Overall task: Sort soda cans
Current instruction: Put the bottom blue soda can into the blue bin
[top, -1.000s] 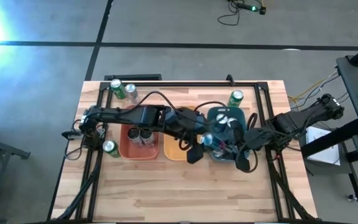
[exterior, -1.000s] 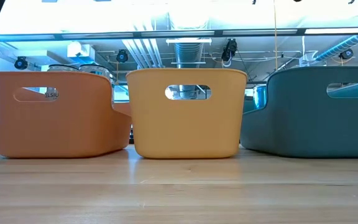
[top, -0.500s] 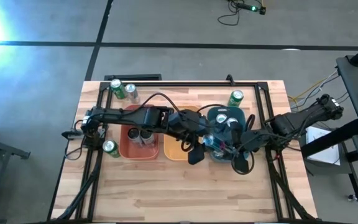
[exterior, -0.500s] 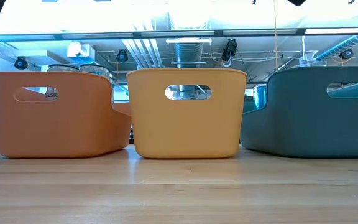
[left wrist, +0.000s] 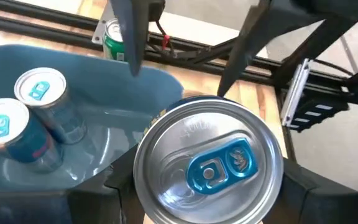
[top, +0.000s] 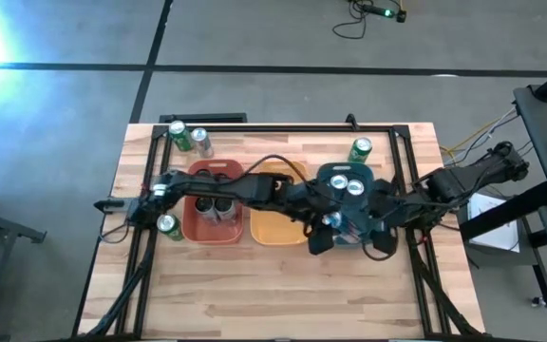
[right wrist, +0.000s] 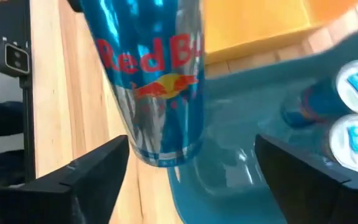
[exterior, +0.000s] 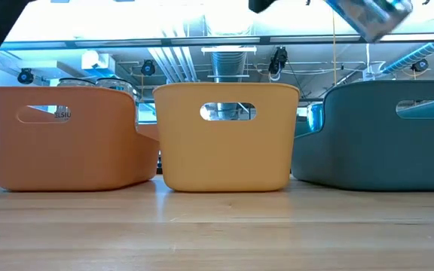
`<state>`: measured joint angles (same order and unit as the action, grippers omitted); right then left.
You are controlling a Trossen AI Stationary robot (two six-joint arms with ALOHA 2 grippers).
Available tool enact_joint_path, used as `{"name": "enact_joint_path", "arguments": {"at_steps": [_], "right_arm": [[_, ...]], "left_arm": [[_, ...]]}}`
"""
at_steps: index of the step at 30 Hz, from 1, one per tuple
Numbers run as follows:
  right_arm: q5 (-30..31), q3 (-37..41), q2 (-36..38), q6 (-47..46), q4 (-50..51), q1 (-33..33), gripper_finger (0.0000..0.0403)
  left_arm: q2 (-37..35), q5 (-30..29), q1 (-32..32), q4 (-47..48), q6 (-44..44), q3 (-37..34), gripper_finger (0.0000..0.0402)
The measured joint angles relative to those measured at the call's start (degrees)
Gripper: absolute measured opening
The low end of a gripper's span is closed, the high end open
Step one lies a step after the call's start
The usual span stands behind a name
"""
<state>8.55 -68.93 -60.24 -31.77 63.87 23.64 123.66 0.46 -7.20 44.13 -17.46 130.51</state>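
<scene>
My left claw [top: 333,228] gripped silver-blue can [left wrist: 207,165] above teal bin's [top: 328,173] near edge. Right claw [top: 380,237] wide beside it. Best: center over bin, lower upright, then release.

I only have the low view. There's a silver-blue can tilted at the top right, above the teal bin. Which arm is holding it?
Observer: The left gripper. It reaches across from the left side, fingers shut on the held can.
Operator: Anything inside the teal bin?
Observer: Yes, two silver-blue cans stand upright in the teal bin.
Operator: And the right arm?
Observer: The right gripper hangs at the bin's front corner beside the held can, fingers open and not gripping it.
</scene>
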Motion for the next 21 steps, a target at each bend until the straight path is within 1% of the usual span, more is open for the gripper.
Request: {"name": "enact_joint_path", "arguments": {"at_steps": [3, 6, 9, 12, 17, 21], "right_arm": [[0.5, 0.0, 1.9, -1.1, 1.9, 0.0, 0.0358], [0.9, 0.1, 3.7, -2.2, 2.2, 0.0, 0.0362], [1.9, 0.1, 5.0, -3.3, 2.3, 0.0, 0.0363], [2.2, 0.3, 5.6, -3.5, 2.3, 0.0, 0.0363], [3.2, 0.7, 5.4, -3.8, 2.2, 0.0, 0.0363], [3.7, 1.5, 4.8, -4.0, 1.4, 0.0, 0.0364]], "left_arm": [[4.2, -2.0, 0.3, 1.7, 0.6, 4.5, 0.0208], [6.0, -2.6, 1.2, 0.0, 0.0, 3.2, 0.0208], [7.2, -3.7, 2.3, 1.5, -0.5, 3.3, 0.0208], [7.9, -6.1, 3.0, 3.9, -0.1, 3.8, 0.0208], [8.7, -6.4, 3.9, 4.3, 1.0, 3.5, 0.0208], [9.1, -8.8, 4.3, 5.9, 1.9, 3.2, 0.0208]]}}
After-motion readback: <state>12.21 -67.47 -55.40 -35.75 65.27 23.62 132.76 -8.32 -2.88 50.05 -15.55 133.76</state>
